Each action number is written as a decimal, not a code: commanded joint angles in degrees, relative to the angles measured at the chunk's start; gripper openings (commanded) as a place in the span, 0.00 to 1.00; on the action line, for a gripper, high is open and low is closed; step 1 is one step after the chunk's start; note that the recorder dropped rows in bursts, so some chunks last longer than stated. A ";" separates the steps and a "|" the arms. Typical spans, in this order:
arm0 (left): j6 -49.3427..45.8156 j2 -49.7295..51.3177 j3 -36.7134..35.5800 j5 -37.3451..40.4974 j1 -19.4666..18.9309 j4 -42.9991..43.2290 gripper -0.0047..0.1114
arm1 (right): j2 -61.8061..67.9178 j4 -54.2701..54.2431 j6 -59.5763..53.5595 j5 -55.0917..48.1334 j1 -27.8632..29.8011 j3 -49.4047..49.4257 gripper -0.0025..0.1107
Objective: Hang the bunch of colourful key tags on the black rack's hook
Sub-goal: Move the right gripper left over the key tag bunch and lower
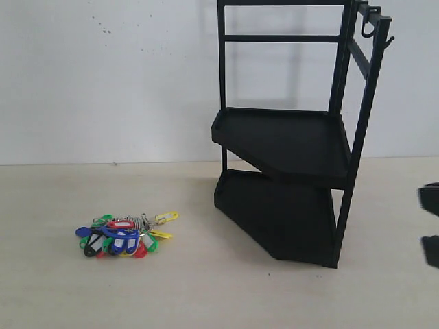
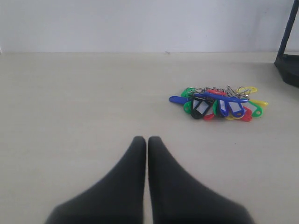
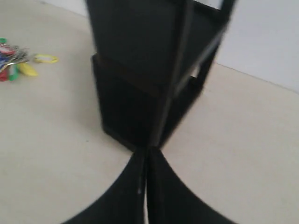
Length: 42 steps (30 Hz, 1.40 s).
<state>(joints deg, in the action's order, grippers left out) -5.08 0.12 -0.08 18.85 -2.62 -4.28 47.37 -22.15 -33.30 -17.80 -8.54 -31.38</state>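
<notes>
The colourful key tag bunch [image 1: 125, 237] lies flat on the table at the left; it also shows in the left wrist view [image 2: 218, 103] and partly in the right wrist view [image 3: 16, 61]. The black rack [image 1: 295, 147] stands upright right of centre, with small hooks [image 1: 370, 24] at its top right corner. My left gripper [image 2: 147, 140] is shut and holds nothing, a short way from the bunch. My right gripper [image 3: 148, 153] is shut with nothing in it, facing the rack's lower corner [image 3: 140, 107]. Dark parts of the right arm [image 1: 431, 226] show at the exterior view's right edge.
A pale wall [image 1: 103, 75] rises behind the light table [image 1: 171, 288]. The rack's two angular trays [image 1: 288, 140] jut toward the front.
</notes>
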 commanded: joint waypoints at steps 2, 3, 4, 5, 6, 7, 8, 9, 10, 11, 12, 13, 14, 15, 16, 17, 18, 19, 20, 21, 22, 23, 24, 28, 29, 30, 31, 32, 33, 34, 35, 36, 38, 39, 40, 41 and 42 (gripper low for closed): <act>0.60 -0.12 0.08 -0.87 -0.14 -0.43 0.08 | 7.78 -1.45 -4.30 4.68 -14.75 -3.54 0.02; 0.60 -0.12 0.08 -0.87 -0.14 -0.43 0.08 | 9.25 -1.45 -4.30 5.74 -17.52 -4.41 0.02; 0.60 -0.12 0.08 -0.87 -0.14 -0.43 0.08 | 11.66 -1.32 -4.30 6.23 -20.02 -5.52 0.02; 0.60 -0.12 0.08 -0.87 -0.14 -0.43 0.08 | 13.48 -1.00 -4.30 6.34 -22.18 -6.90 0.02; 0.60 -0.12 0.08 -0.87 -0.14 -0.43 0.08 | 15.87 -0.70 -4.30 5.95 -23.59 -8.25 0.02; 0.60 -0.12 0.08 -0.87 -0.14 -0.43 0.08 | 18.43 -0.60 -4.30 4.86 -25.21 -10.58 0.02; 0.60 -0.12 0.08 -0.87 -0.14 -0.43 0.08 | 21.02 -0.60 -4.30 3.93 -25.99 -12.29 0.02; 0.60 -0.12 0.08 -0.87 -0.14 -0.43 0.08 | 23.68 -0.60 -4.30 2.45 -26.70 -14.57 0.02; 0.60 -0.12 0.08 -0.87 -0.14 -0.43 0.08 | 26.31 -0.60 -4.30 0.57 -27.14 -16.97 0.02; 0.60 -0.12 0.08 -0.87 -0.14 -0.43 0.08 | 28.41 -0.60 -4.30 -1.11 -27.48 -19.04 0.02; 0.60 -0.12 0.08 -0.87 -0.14 -0.43 0.08 | 30.94 -0.48 -4.30 -3.62 -27.48 -21.63 0.02; 0.60 -0.12 0.08 -0.87 -0.14 -0.43 0.08 | 33.42 -0.48 -4.62 -6.34 -27.48 -24.35 0.02; 0.60 -0.12 0.08 -0.87 -0.14 -0.43 0.08 | 35.33 -0.48 -4.70 -8.75 -27.48 -26.92 0.02; 0.60 -0.12 0.08 -0.87 -0.14 -0.43 0.08 | 37.60 -0.14 -4.70 -10.41 -27.48 -29.37 0.02; 0.60 -0.12 0.08 -0.87 -0.14 -0.43 0.08 | 39.78 0.49 -4.75 -11.29 -27.48 -31.57 0.02; 0.60 -0.12 0.08 -0.87 -0.14 -0.43 0.08 | 41.46 1.23 -4.75 -11.39 -27.61 -33.19 0.02; 0.60 -0.12 0.08 -0.87 -0.14 -0.43 0.08 | 43.43 3.00 -4.75 -11.39 -28.01 -35.11 0.02; 0.60 -0.12 0.08 -0.87 -0.14 -0.43 0.08 | 45.22 4.70 -4.75 -11.39 -28.67 -36.94 0.02; 0.60 -0.12 0.08 -0.87 -0.14 -0.43 0.08 | 46.97 5.97 -4.75 -11.39 -29.23 -38.38 0.02; 0.60 -0.12 0.08 -0.87 -0.14 -0.43 0.08 | 48.63 7.42 -4.75 -11.54 -30.05 -40.18 0.02; 0.60 -0.12 0.08 -0.87 -0.14 -0.43 0.08 | 50.19 8.83 -4.75 -11.83 -31.05 -41.87 0.02; 0.60 -0.12 0.08 -0.87 -0.14 -0.43 0.08 | 51.43 10.23 -4.75 -12.16 -31.97 -43.58 0.02; 0.60 -0.12 0.08 -0.87 -0.14 -0.43 0.08 | 52.98 12.39 -4.75 -12.55 -33.15 -45.30 0.02; 0.60 -0.12 0.08 -0.87 -0.14 -0.43 0.08 | 60.11 18.26 -0.93 -12.95 -37.40 -53.47 0.02; 0.60 -0.12 0.08 -0.87 -0.14 -0.43 0.08 | 61.58 18.26 -0.08 -13.07 -37.87 -54.87 0.02; 0.60 -0.12 0.08 -0.87 -0.14 -0.43 0.08 | 64.48 18.26 0.44 -13.71 -38.09 -58.18 0.05; 0.60 -0.12 0.08 -0.87 -0.14 -0.43 0.08 | 65.57 18.26 0.44 -13.96 -38.09 -59.44 0.08; 0.60 -0.12 0.08 -0.87 -0.14 -0.43 0.08 | 68.17 18.51 0.44 -14.10 -38.09 -62.20 0.20; 0.60 -0.12 0.08 -0.87 -0.14 -0.43 0.08 | 69.14 19.00 0.44 -14.10 -38.09 -63.58 0.26; 0.60 -0.12 0.08 -0.87 -0.14 -0.43 0.08 | 71.59 20.57 1.05 -14.10 -38.09 -66.28 0.42; 0.60 -0.12 0.08 -0.87 -0.14 -0.43 0.08 | 72.84 21.53 1.84 -13.87 -38.09 -67.41 0.46; 0.60 -0.12 0.08 -0.87 -0.14 -0.43 0.08 | 75.44 25.00 5.20 -13.75 -38.09 -70.34 0.46; 0.60 -0.12 0.08 -0.87 -0.14 -0.43 0.08 | 79.11 29.22 7.61 -14.21 -38.09 -74.44 0.36; 0.60 -0.12 0.08 -0.87 -0.14 -0.43 0.08 | 81.12 31.13 7.61 -14.95 -38.09 -77.02 0.32; 0.60 -0.12 0.08 -0.87 -0.14 -0.43 0.08 | 82.59 32.51 7.76 -15.56 -38.09 -78.74 0.31; 0.60 -0.12 0.08 -0.87 -0.14 -0.43 0.08 | 84.70 34.52 8.66 -17.17 -37.96 -81.11 0.31; 0.60 -0.12 0.08 -0.87 -0.14 -0.43 0.08 | 85.78 35.55 9.81 -18.33 -37.74 -82.70 0.31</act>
<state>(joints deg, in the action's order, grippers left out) -5.08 0.12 -0.08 18.85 -2.62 -4.28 130.99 10.58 -25.33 -33.89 -46.65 -110.96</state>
